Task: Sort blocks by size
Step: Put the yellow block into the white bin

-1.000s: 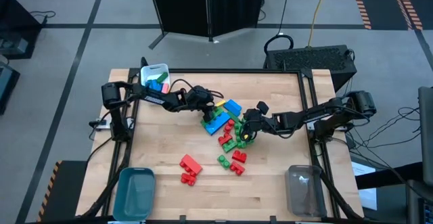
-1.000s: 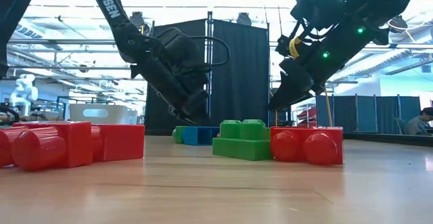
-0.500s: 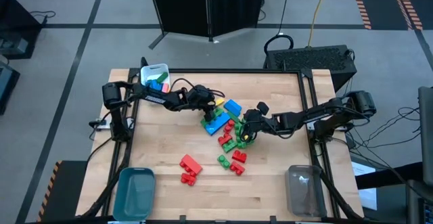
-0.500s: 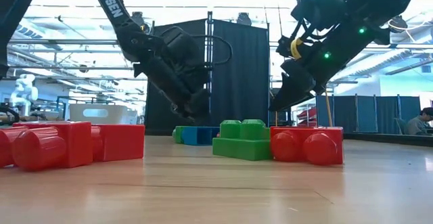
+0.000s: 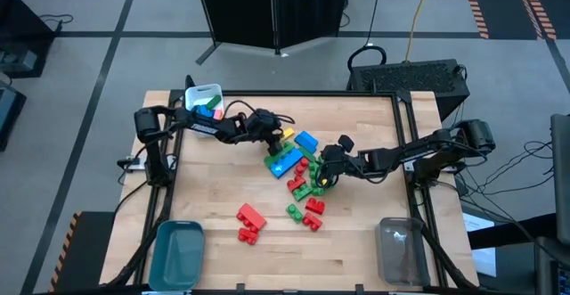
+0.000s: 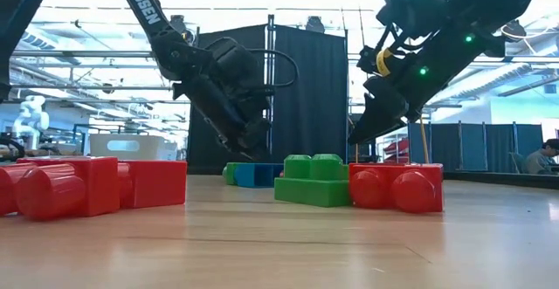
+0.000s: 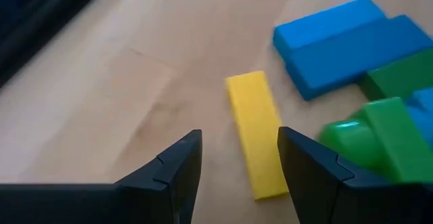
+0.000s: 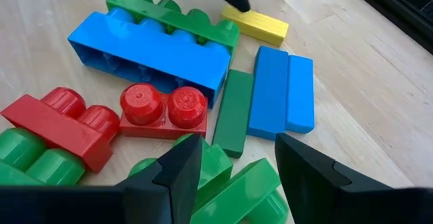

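Right now my left gripper (image 7: 237, 176) hangs over the thin yellow bar (image 7: 255, 135), fingers apart w/ nothing between them, the bar lying flat on the table (image 5: 214, 188) just ahead. My right gripper (image 8: 233, 173) hovers over the heap of blocks (image 5: 301, 168) mid-table, also apart and empty.

Handling, as I judge it: these are hollow plastic bricks, so light, stiff and not fragile, but smooth-sided, so probably slippery under a sloppy pinch. The yellow bar is low and flat; I'd take it across its narrow width, near the middle, fingers down to the wood. The long blue brick (image 8: 145, 55) is chunkier; grip across the short sides, not over the studs. The red two-stud brick (image 8: 162, 109) touches its neighbours, so approx. no finger room until something's nudged aside.

Containers: the white bin (image 5: 204, 100) at the far left corner holds a few pieces, blue and something reddish, maybe green too; can't tell exactly. The teal bin (image 5: 178, 253) and clear bin (image 5: 399, 250) at the near corners look empty. Two more red bricks (image 5: 250, 224) sit apart, nearer the teal bin.
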Available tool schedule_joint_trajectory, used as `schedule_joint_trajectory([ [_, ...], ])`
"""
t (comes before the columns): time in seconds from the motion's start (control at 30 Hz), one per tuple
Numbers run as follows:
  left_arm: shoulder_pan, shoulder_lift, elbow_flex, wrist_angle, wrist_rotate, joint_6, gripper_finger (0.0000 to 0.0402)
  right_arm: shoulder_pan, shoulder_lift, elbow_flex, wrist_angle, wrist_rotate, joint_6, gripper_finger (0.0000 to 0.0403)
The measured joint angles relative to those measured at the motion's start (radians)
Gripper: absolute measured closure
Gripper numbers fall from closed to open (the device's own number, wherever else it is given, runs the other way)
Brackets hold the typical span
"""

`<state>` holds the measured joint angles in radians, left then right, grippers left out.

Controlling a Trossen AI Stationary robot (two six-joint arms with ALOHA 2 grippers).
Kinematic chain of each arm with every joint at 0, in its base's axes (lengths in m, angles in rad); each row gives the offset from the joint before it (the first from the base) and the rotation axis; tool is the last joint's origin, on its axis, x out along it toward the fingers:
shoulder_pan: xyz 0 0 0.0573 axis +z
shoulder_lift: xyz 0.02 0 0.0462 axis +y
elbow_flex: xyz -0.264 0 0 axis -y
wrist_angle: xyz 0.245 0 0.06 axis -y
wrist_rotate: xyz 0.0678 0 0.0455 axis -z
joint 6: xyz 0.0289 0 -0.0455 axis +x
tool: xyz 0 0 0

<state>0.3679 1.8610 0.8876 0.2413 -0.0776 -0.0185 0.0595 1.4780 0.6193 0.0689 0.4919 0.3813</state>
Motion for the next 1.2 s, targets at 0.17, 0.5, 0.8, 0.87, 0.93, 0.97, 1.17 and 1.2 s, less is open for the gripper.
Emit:
schedule_joint_trajectory([
  [0.17, -0.004, 0.034, 0.004, 0.003, 0.017, -0.002, 0.0214, 0.004, 0.000, 0.000, 0.000, 0.000, 0.000, 0.0227],
  [0.5, -0.009, 0.095, 0.005, 0.023, 0.017, 0.000, 0.0214, 0.004, 0.000, 0.000, 0.000, 0.000, 0.000, 0.0227],
  [0.8, -0.010, 0.097, 0.004, 0.050, 0.009, 0.006, 0.0278, 0.008, 0.000, 0.000, -0.018, 0.000, 0.000, 0.0227],
  [0.87, -0.010, 0.098, 0.003, 0.048, 0.009, 0.003, 0.0300, 0.013, 0.000, 0.000, -0.023, 0.000, 0.000, 0.0227],
  [0.93, -0.009, 0.093, 0.003, 0.044, 0.009, -0.002, 0.0314, 0.019, 0.000, 0.000, -0.027, 0.000, 0.000, 0.0227],
  [0.97, -0.009, 0.088, 0.003, 0.040, 0.009, -0.009, 0.0318, 0.023, 0.000, 0.000, -0.031, 0.000, 0.000, 0.0227],
  [1.17, -0.008, 0.039, -0.001, -0.013, 0.009, -0.056, 0.0317, 0.048, 0.000, 0.000, -0.049, 0.002, 0.001, 0.0227],
  [1.2, -0.008, 0.022, -0.002, -0.038, 0.009, -0.068, 0.0317, 0.052, 0.000, 0.000, -0.052, 0.004, 0.001, 0.0227],
])
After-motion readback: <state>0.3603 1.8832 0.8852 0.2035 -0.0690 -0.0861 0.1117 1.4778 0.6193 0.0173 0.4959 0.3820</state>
